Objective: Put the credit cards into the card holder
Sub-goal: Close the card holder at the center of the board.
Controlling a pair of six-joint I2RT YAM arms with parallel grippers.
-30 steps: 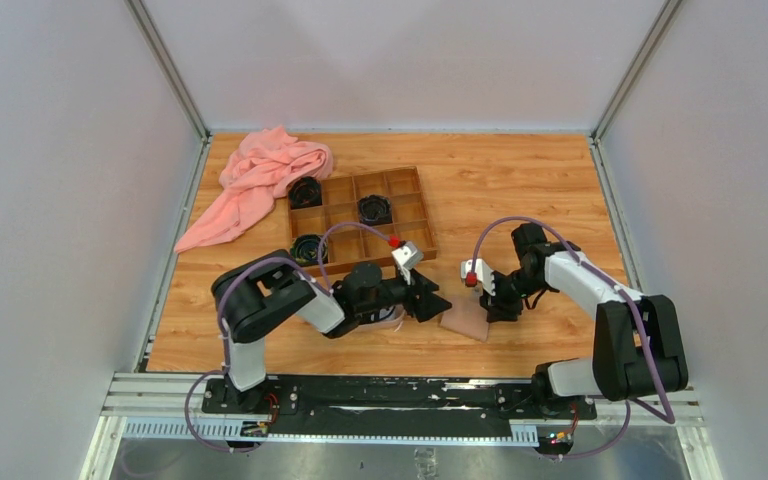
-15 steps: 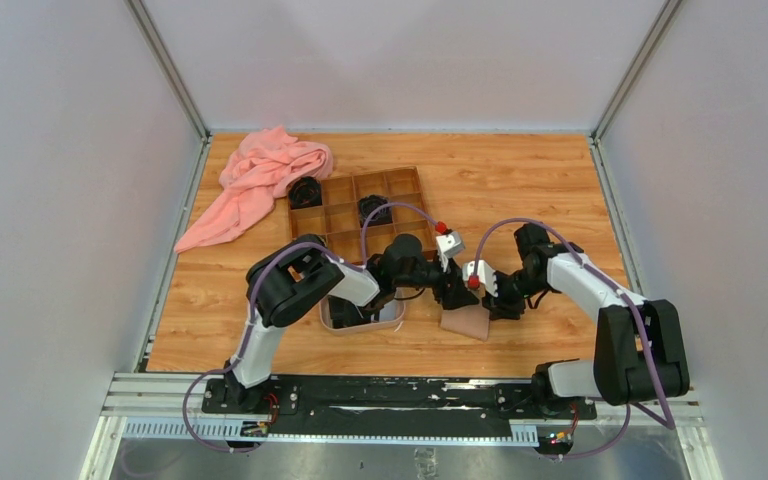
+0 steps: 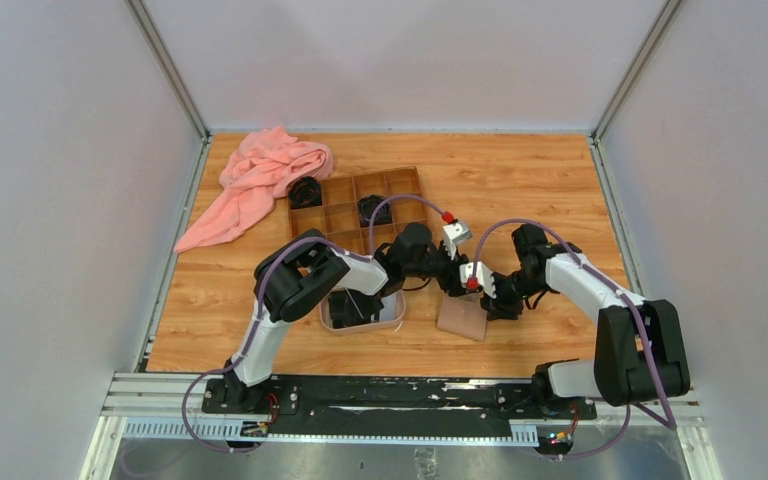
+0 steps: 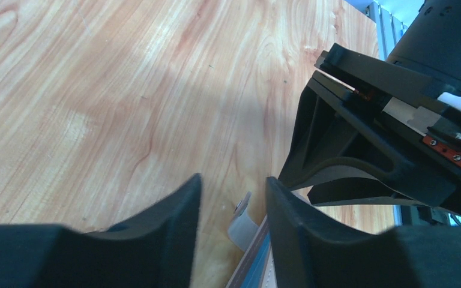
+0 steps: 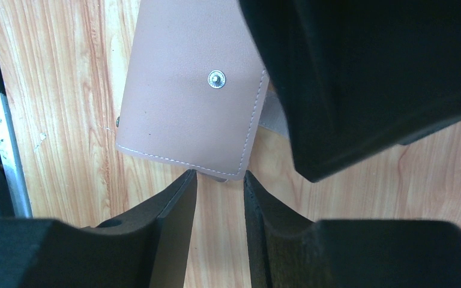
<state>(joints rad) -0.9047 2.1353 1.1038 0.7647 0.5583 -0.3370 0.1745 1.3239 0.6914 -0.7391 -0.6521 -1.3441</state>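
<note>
The holder (image 3: pixel 462 318) lies flat on the table (image 3: pixel 520 180), at about 5 o'clock from the table's middle. Its tan outside faces up, and its snap (image 5: pixel 216 78) shows in the right wrist view. The left gripper (image 3: pixel 451 284) reaches in from the holder's 11 o'clock and sits just at its far edge. Its jaws stand narrowly apart with nothing between them; in the left wrist view, bare wood and a grey corner of the holder show through the gap. The right gripper (image 3: pixel 489 304) meets the holder from 2 o'clock, very near the left one. Its jaws are also narrow, with the tips right at the holder's stitched edge, where a sliver of grey lining pokes out. Whether they pinch that edge I cannot tell. The cards (image 3: pixel 348 306), dark and hard to make out, lie in the tray (image 3: pixel 362 329). The tray sits at 9 o'clock from the holder, partly under the left arm. At 12 o'clock from the tray stands the box (image 3: pixel 407 188), with three black coils (image 3: pixel 373 208) in its compartments, one hidden under the left arm. The cloth (image 3: pixel 260 175) lies bunched at the table's 10 o'clock, just beside the box.
</note>
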